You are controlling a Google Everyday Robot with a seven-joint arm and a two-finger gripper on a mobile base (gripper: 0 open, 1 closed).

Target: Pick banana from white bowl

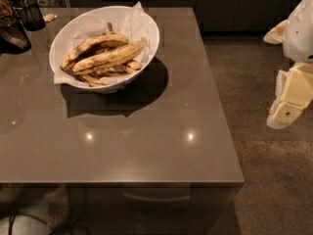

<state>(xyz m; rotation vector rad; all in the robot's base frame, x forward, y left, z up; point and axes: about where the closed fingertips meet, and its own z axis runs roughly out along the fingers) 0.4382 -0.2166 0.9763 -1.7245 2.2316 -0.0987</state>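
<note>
The claw (pixel 288 106) is seen at the right edge of the camera view. It hangs off the side of the worktop (pixel 146 131), over the floor. The claw is wide open. Nothing is seen to be held in it.

The banana (pixel 108 57) is found well apart from the claw, far to the claw's left in the view and a little farther back. It is laid on top of the heap in the white bowl (pixel 146 65), with smaller bananas (pixel 100 75) packed under it and another big one just behind it. The bowl is set near the back left of the worktop.

The banana's long side is laid across the view, with its right end lifted a bit and turned toward the claw's side. That right end is the part nearest the claw.

The pick is judged to be not yet begun. A long reach to the left, over the worktop and over the bowl's rim, will likely be needed. A grip across the banana's middle is thought best.

A dark cup (pixel 30 13) is set much farther from the claw, past the bowl.
</note>
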